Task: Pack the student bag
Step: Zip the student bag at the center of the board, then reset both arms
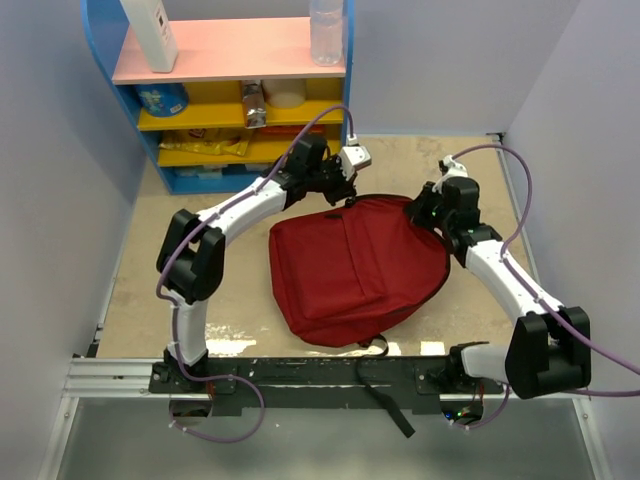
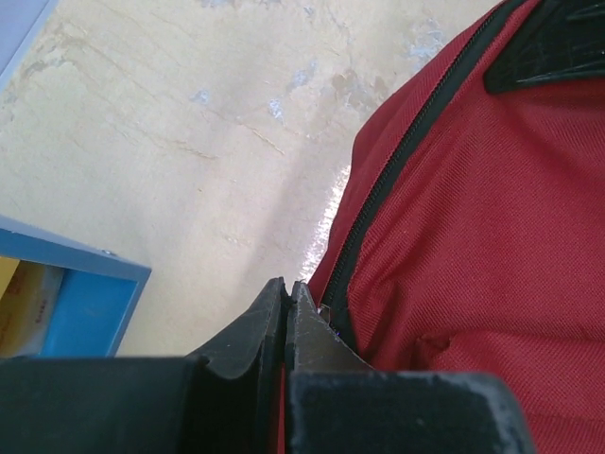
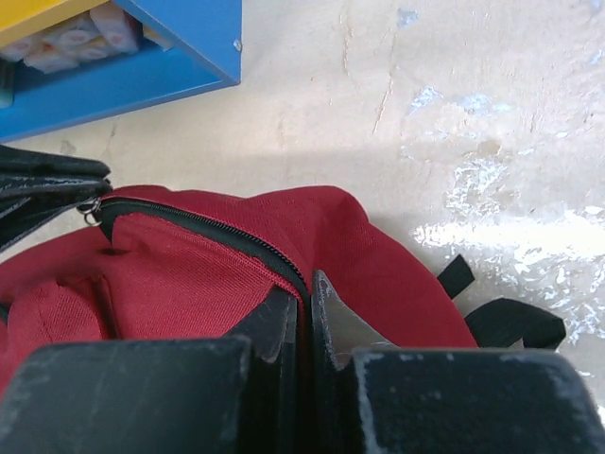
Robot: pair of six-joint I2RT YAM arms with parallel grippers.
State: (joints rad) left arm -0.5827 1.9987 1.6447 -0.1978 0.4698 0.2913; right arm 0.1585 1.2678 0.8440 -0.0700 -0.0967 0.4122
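The student bag [image 1: 350, 265], a dark red backpack, lies flat in the middle of the table, rounded top toward the right. My left gripper [image 1: 338, 195] is at its far edge. In the left wrist view it [image 2: 286, 284] is shut right beside the black zipper [image 2: 378, 199], with a small metal slider against one finger. In the right wrist view the left fingers [image 3: 57, 184] hold the zipper pull. My right gripper [image 1: 418, 212] is at the bag's top, shut [image 3: 304, 281] on the fabric at the zipper's edge [image 3: 208, 232].
A blue shelf unit [image 1: 220, 90] with pink and yellow shelves stands at the far left, holding a clear bottle [image 1: 327, 30] and a white container [image 1: 150, 30]. Its blue base shows in the left wrist view [image 2: 76, 303]. Black straps [image 3: 510, 322] stick out from the bag. Walls stand close on both sides.
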